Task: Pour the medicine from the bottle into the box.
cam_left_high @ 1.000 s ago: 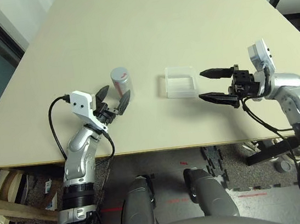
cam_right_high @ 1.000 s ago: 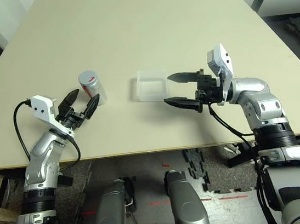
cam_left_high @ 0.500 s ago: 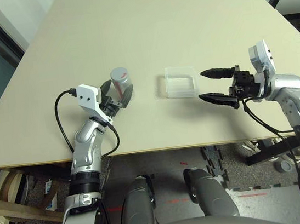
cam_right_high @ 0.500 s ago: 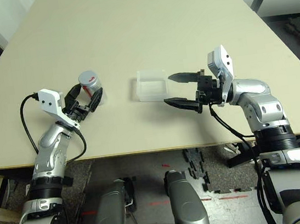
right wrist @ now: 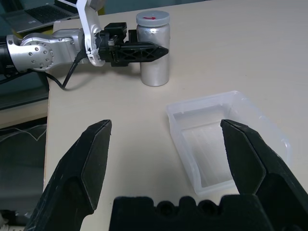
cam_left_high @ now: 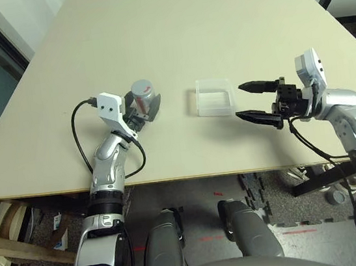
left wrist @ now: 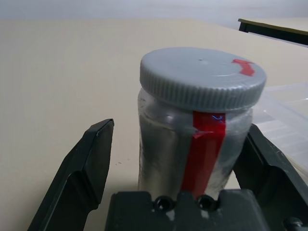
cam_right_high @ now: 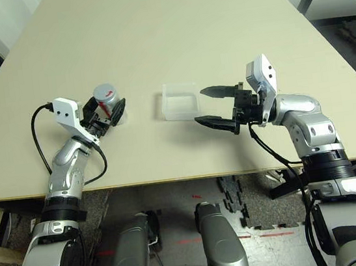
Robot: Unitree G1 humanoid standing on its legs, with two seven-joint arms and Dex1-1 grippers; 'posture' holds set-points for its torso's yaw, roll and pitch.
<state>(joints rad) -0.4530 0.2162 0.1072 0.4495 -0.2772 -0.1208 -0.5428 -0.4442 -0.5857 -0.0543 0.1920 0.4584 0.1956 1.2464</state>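
Bottle, small silver-grey cylinder with red tape strip and round grey cap: upright on beige table, between spread fingers of left gripper, unclamped. Shallow clear plastic box: nearby, before right gripper, jaws apart, empty.

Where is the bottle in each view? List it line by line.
Left eye view: bottle left of centre, between the left claw's open fingers.
Right eye view: same, left of the box.
Left wrist view: centre, close up.
Right wrist view: near the top.
Shared landmark: the box.
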